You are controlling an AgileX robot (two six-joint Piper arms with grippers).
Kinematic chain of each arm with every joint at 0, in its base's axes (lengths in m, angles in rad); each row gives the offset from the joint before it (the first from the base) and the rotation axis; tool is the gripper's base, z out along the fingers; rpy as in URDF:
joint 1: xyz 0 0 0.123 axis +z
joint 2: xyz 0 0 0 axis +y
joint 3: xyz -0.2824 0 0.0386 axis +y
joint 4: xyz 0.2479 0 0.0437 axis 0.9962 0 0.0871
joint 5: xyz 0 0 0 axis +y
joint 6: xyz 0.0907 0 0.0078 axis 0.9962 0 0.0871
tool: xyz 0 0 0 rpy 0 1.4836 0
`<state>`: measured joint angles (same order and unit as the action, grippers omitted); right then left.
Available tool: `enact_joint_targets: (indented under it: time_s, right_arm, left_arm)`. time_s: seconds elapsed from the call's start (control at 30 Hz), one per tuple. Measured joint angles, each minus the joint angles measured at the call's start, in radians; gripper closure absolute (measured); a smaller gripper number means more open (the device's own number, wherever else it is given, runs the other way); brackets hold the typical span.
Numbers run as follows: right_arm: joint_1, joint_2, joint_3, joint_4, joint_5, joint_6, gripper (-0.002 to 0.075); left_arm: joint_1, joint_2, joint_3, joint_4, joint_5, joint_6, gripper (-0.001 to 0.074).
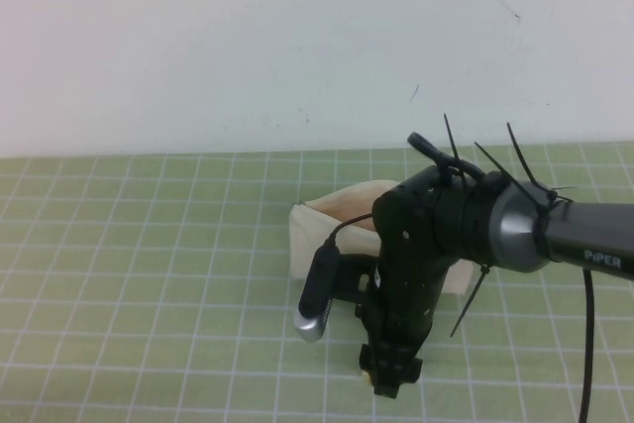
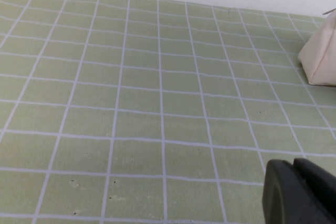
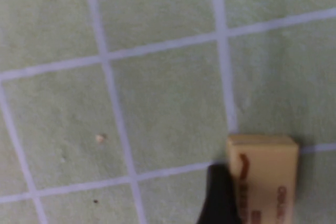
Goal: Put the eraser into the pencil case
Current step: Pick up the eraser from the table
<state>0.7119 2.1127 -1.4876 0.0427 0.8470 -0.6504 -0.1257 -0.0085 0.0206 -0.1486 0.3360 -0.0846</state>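
The tan-yellow eraser (image 3: 262, 179) with dark print lies on the green grid mat, and in the right wrist view one black finger (image 3: 218, 198) touches its side. The other finger is out of frame and not against the eraser. In the high view my right gripper (image 1: 391, 378) points straight down at the mat near the front edge, in front of the cream-white pencil case (image 1: 322, 225), which the arm partly hides. The pencil case's corner also shows in the left wrist view (image 2: 320, 56). My left gripper (image 2: 296, 182) is shut and empty, high over bare mat, away from the case.
The green mat (image 1: 149, 245) with white grid lines covers the table up to a white wall at the back. The right arm (image 1: 555, 235) reaches in from the right edge and crosses over the case.
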Motion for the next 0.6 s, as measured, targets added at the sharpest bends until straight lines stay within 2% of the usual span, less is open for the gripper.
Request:
enact_joint_targets:
  time_s: [0.3, 0.4, 0.53, 0.6]
  right_arm:
    - [-0.007, 0.002, -0.001, -0.001, -0.005, -0.002, 0.0291]
    - [-0.007, 0.006, -0.006, -0.004, -0.003, -0.002, 0.0354]
    - [-0.007, 0.006, -0.008, 0.002, 0.013, -0.002, 0.0502]
    - [-0.007, 0.002, -0.008, 0.023, 0.033, -0.002, 0.0517]
  left_arm:
    - [0.0, 0.0, 0.0, 0.0, 0.0, 0.0, 0.0736]
    - [0.0, 0.0, 0.0, 0.0, 0.0, 0.0, 0.0736]
    - [0.0, 0.0, 0.0, 0.0, 0.0, 0.0, 0.0736]
    - [0.0, 0.0, 0.0, 0.0, 0.0, 0.0, 0.0736]
